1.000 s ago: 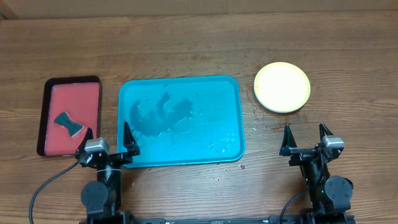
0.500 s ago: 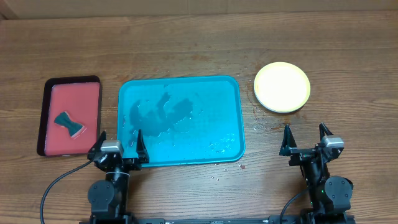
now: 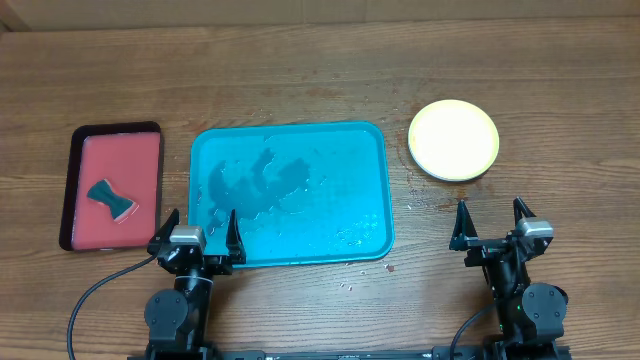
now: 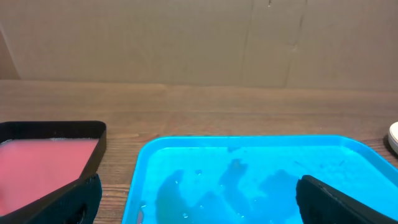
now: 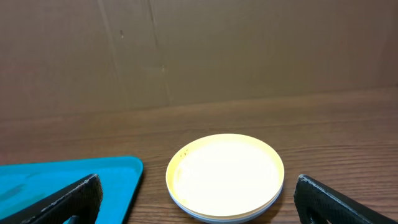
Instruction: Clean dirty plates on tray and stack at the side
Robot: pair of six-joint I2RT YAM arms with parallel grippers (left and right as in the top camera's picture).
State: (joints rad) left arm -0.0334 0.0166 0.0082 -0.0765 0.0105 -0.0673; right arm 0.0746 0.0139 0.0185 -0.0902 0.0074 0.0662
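Note:
The teal-blue tray lies at the table's middle, wet, with no plate on it. It also shows in the left wrist view and the right wrist view. The plates sit in one stack to the tray's right, yellow-green on top, pale rims below; the stack shows in the right wrist view. My left gripper is open and empty at the tray's near left corner. My right gripper is open and empty, near of the stack.
A black-rimmed red tray lies at the far left with a dark teal bow-shaped sponge on it. Water drops and small red specks lie on the wood around the teal tray. A cardboard wall stands behind the table.
My left gripper moved right along the tray's near edge, from beside the red tray to the teal tray's near left corner. The right arm has not moved.

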